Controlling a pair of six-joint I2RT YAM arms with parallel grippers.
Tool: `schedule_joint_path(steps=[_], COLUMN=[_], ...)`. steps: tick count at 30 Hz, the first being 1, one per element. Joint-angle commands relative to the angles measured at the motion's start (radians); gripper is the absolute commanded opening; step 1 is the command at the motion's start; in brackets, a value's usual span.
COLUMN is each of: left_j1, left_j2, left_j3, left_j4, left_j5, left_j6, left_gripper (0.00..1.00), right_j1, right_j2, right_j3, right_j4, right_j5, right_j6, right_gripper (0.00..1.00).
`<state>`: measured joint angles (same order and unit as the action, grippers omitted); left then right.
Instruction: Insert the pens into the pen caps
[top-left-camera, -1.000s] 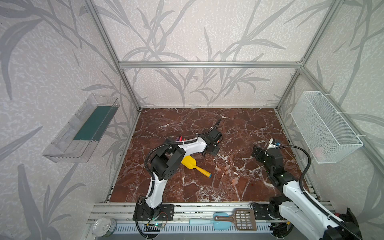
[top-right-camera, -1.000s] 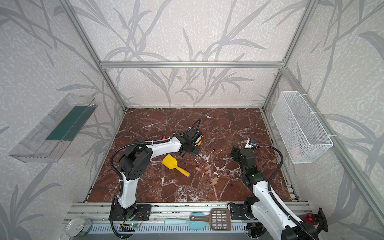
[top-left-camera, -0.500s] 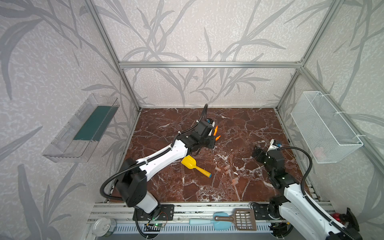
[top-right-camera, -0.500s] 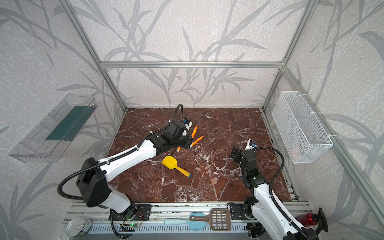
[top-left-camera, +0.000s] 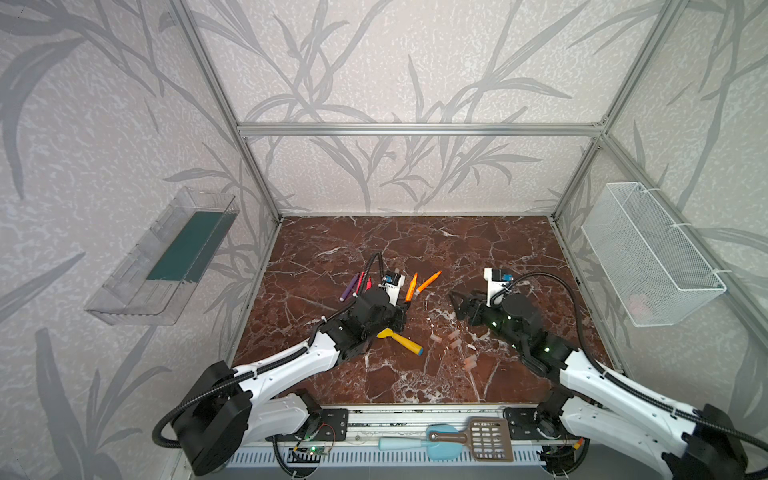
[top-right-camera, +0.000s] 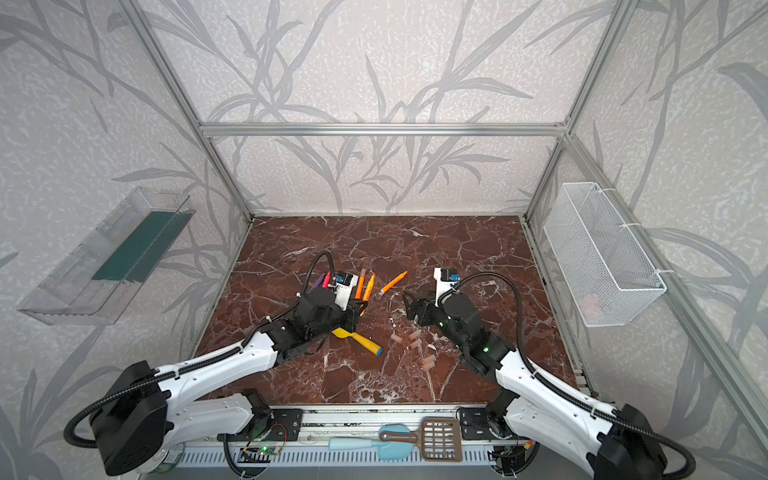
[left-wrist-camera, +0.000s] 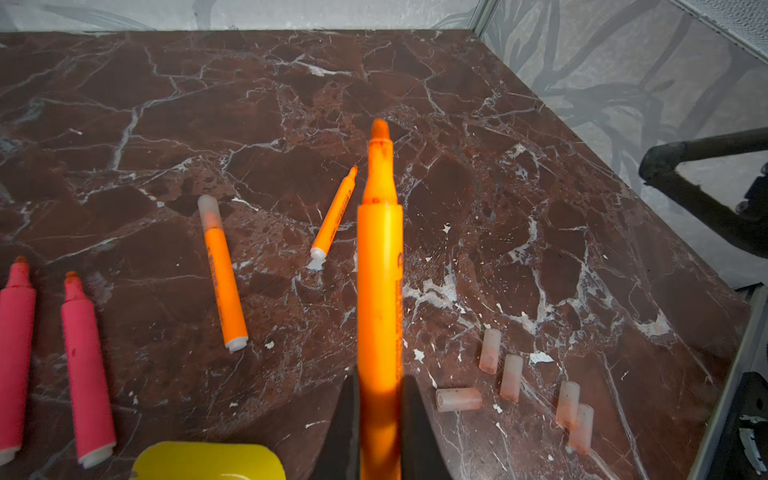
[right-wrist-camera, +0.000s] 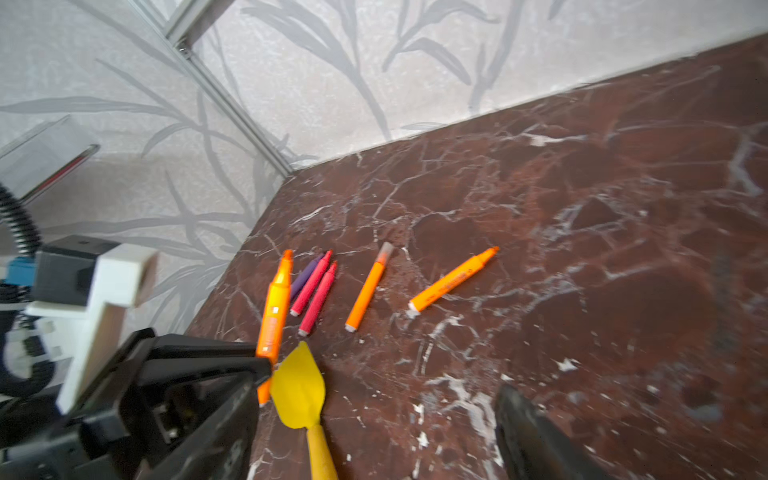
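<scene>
Above the table (top-left-camera: 478, 249), the left claw (left-wrist-camera: 380, 390) is clamped on an orange pen (left-wrist-camera: 379, 270). The pen's long axis runs straight out of the claw, bare tip leading. The right claw (top-left-camera: 460, 306) hangs empty with its jaws apart. Five loose pen caps (left-wrist-camera: 511, 378) lie flat between the arms, off to the pen's side and seemingly nearer the right claw.

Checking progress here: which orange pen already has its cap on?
The orange pen lying nearest the pink pens; a clear cap covers its tip, the other two have bare tips.
</scene>
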<state>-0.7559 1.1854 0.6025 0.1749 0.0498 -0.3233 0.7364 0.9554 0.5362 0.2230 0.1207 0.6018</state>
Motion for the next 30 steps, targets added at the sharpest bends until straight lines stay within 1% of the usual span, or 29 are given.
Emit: schedule_joint_path(steps=[1, 4, 7, 9, 11, 16, 21, 25, 27, 28, 30], left_j1=[-0.007, -0.007, -0.007, -0.007, -0.008, -0.008, -0.010, -0.014, -0.015, -0.015, -0.018], left_j2=[-0.033, -0.082, -0.102, -0.099, -0.088, -0.072, -0.053, -0.031, -0.022, -0.016, 0.000], left_j3=[0.016, -0.023, -0.026, -0.019, -0.015, -0.012, -0.004, 0.007, 0.011, 0.015, 0.027], left_j4=[0.144, 0.173, 0.157, 0.152, 0.152, 0.165, 0.172, 0.176, 0.178, 0.178, 0.171], left_j5=[0.052, 0.043, 0.022, 0.034, 0.042, 0.086, 0.129, 0.159, 0.169, 0.181, 0.197], left_j6=[0.017, 0.028, 0.035, 0.035, 0.037, 0.031, 0.030, 0.024, 0.024, 0.023, 0.024], left_gripper=[0.00, 0.00, 0.00, 0.00, 0.00, 0.00, 0.00, 0.00, 0.00, 0.00, 0.00], right_j1=[0.013, 0.014, 0.021, 0.024, 0.029, 0.046, 0.053, 0.058, 0.058, 0.058, 0.058], right_j2=[0.075, 0.124, 0.167, 0.193, 0.213, 0.262, 0.305, 0.316, 0.317, 0.319, 0.323], right_j3=[0.066, 0.085, 0.079, 0.090, 0.122, 0.171, 0.217, 0.239, 0.241, 0.244, 0.249], right_j4=[0.093, 0.119, 0.159, 0.178, 0.150, 0.110, 0.101, 0.085, 0.081, 0.078, 0.072], right_j5=[-0.005, -0.018, -0.067, -0.102, -0.120, -0.120, -0.150, -0.142, -0.135, -0.131, -0.130], right_j6=[0.043, 0.133, 0.156, 0.153, 0.141, 0.110, 0.083, 0.072, 0.070, 0.068, 0.063], right_gripper=[0.83, 0.77, 0.76, 0.75, 0.75, 0.74, 0.73, 0.71, 0.68, 0.65, 0.57])
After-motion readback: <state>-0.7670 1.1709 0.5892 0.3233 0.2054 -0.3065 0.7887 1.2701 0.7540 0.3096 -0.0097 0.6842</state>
